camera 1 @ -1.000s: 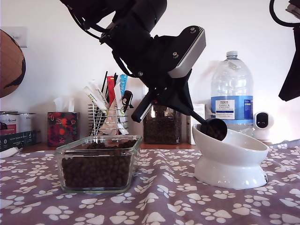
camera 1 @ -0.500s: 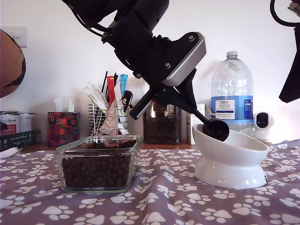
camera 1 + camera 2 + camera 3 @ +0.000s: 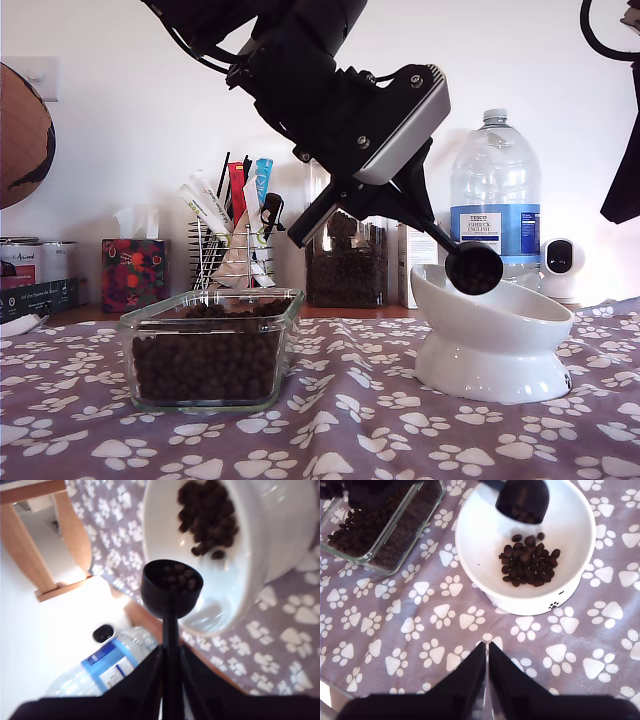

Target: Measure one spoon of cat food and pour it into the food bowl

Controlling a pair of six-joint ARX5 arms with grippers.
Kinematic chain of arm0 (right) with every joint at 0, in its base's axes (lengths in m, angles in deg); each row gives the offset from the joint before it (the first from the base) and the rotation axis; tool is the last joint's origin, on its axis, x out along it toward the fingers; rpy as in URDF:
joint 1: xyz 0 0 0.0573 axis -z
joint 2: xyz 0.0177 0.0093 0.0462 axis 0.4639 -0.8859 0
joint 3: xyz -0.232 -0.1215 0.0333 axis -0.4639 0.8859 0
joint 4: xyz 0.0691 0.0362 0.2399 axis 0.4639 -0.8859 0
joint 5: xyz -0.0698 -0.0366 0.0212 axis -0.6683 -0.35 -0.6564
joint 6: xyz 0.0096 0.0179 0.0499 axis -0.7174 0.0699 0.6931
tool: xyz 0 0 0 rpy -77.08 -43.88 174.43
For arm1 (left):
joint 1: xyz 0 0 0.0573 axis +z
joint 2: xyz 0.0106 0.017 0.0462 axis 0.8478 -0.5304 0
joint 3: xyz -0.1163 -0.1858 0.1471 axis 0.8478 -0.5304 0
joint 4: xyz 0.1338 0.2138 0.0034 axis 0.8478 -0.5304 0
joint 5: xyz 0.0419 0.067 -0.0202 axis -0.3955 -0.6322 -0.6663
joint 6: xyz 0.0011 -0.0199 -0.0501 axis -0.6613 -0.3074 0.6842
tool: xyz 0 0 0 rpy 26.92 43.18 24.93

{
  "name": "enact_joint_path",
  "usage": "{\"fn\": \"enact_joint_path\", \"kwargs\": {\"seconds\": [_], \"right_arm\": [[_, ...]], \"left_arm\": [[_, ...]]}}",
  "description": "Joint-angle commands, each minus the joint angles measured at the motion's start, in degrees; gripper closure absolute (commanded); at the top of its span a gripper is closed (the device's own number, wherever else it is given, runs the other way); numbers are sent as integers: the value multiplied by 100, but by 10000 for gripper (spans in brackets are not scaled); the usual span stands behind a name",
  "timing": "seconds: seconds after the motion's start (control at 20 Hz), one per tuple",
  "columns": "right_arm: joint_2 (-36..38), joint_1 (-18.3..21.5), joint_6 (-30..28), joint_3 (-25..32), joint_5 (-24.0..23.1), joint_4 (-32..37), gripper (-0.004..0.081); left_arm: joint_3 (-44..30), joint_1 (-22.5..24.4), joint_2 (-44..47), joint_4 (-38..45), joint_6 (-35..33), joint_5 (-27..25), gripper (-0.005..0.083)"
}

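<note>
Pouring is the step in hand, I judge. From the exterior view's left: the rectangular clear glass dish [image 3: 211, 345] of brown pellets, then my first gripper [image 3: 372, 196] clamped on the black plastic measuring spoon [image 3: 473, 268], its cup tipped over the glossy white ceramic food bowl [image 3: 492, 340]. Small dark brown cat food pellets [image 3: 527, 566] already lie inside; some remain in the cup, so more tilt seems needed. My second gripper [image 3: 487, 667] hangs above the cloth, fingers nearly together, holding nothing.
</note>
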Motion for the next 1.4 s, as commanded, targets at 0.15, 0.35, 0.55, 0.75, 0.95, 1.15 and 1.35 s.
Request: {"fn": "enact_joint_path", "kwargs": {"seconds": [0.15, 0.35, 0.55, 0.75, 0.95, 1.15, 1.35], "right_arm": [[-22, -4, -13, -63, 42, 0, 780], [-22, -142, -17, -63, 39, -37, 780], [-22, -184, -31, -66, 37, -59, 780], [-22, -184, -35, -63, 37, -59, 780], [-22, -184, -33, -63, 37, -59, 780], [-22, -181, -33, -63, 37, -59, 780], [-22, -181, -46, -63, 33, -55, 780]], "left_arm": [[46, -22, -125, 282, -470, -7, 792], [46, -22, -125, 848, -470, -278, 793], [46, -83, -125, 883, -470, -304, 793], [46, -184, -125, 566, -470, -306, 793], [46, -181, -125, 673, -470, -704, 793], [46, -210, -122, 684, -468, -988, 793], [46, -273, -122, 686, -50, -1108, 793]]}}
